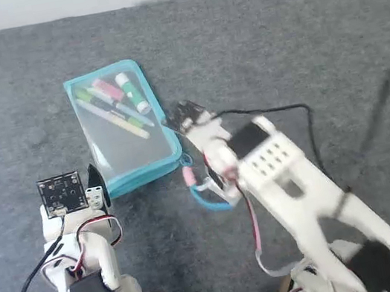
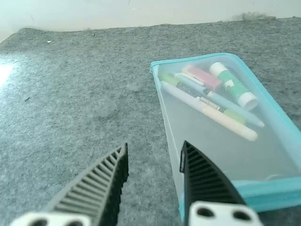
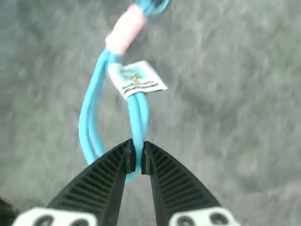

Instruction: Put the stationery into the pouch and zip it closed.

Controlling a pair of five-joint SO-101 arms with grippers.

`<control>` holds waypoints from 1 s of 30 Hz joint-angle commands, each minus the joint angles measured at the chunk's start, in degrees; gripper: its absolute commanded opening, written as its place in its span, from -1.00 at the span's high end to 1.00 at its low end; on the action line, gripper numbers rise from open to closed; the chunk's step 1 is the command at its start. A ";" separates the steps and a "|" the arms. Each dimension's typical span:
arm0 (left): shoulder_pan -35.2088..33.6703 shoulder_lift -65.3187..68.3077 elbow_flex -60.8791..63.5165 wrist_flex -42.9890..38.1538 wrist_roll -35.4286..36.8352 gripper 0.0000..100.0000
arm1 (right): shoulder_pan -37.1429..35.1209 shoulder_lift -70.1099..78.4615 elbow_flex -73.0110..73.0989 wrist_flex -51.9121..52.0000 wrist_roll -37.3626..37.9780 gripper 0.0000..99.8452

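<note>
With your left jaws apart, your right jaws clamped on the thin blue pull cord may drag the unheld clear teal-edged pouch.

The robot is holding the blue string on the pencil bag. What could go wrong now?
The right end effector pinches the thin blue cord only at its tips, so the cord might slip out. The left end effector is open, not gripping the pouch, so the pouch might slide instead of zipping.
</note>
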 commanded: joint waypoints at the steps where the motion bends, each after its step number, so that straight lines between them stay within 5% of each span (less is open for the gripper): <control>1: 0.53 -1.05 -0.57 -1.67 -0.70 0.66 | 4.70 -6.29 3.60 1.63 5.80 0.97; 11: 0.53 -1.05 0.13 -1.93 -0.79 0.66 | 0.84 -10.07 6.95 -2.59 5.98 0.30; 20: 0.62 -1.05 0.22 -1.93 -0.79 0.66 | -10.51 -4.18 6.95 -20.70 -4.13 0.41; 30: 0.62 -1.14 0.22 -1.93 -0.79 0.66 | -10.68 12.35 1.76 -28.09 -7.56 0.44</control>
